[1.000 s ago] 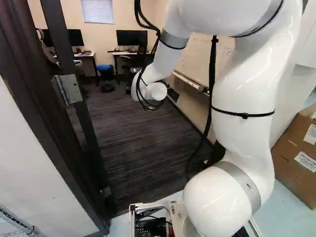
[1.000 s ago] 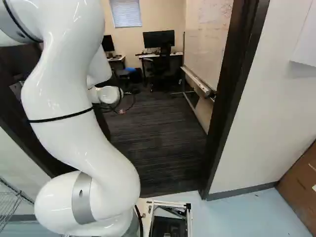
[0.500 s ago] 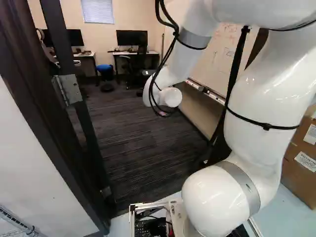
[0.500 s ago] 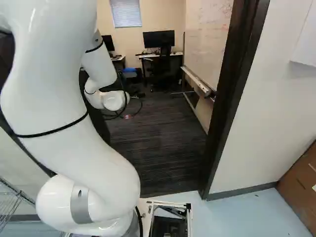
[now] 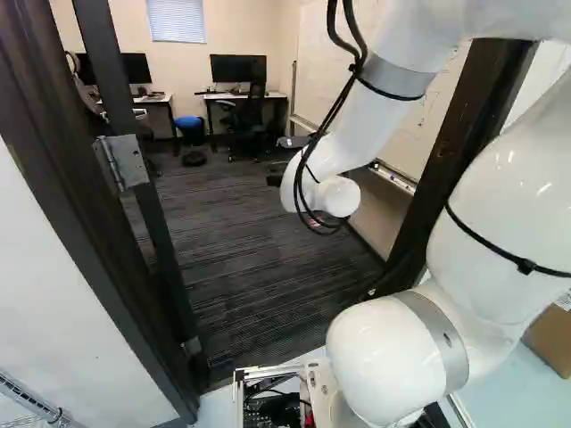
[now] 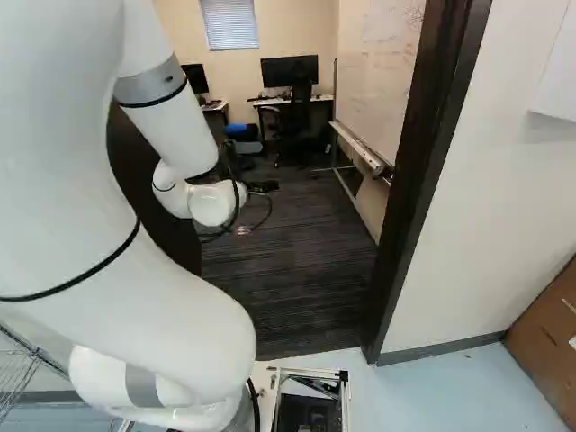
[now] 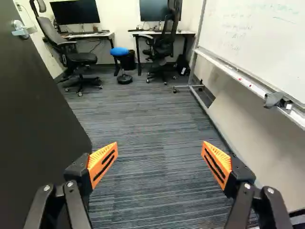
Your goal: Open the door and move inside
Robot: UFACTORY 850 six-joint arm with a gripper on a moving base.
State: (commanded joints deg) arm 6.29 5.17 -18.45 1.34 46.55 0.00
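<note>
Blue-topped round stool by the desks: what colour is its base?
The stool's base is black, seen best in the wrist view.

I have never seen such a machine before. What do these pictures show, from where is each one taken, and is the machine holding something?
You see one white robot arm on a moving base, at an open doorway. The base views come from two cameras behind the arm, one to its left and one to its right; they show the same room. The wrist view looks along the gripper. Its two fingers, with orange pads, stand apart and hold nothing. The dark door, standing open, with its handle, is on one side; a whiteboard is on the other. Ahead, on the striped carpet, stand two desks with monitors, office chairs and a blue stool.
</note>
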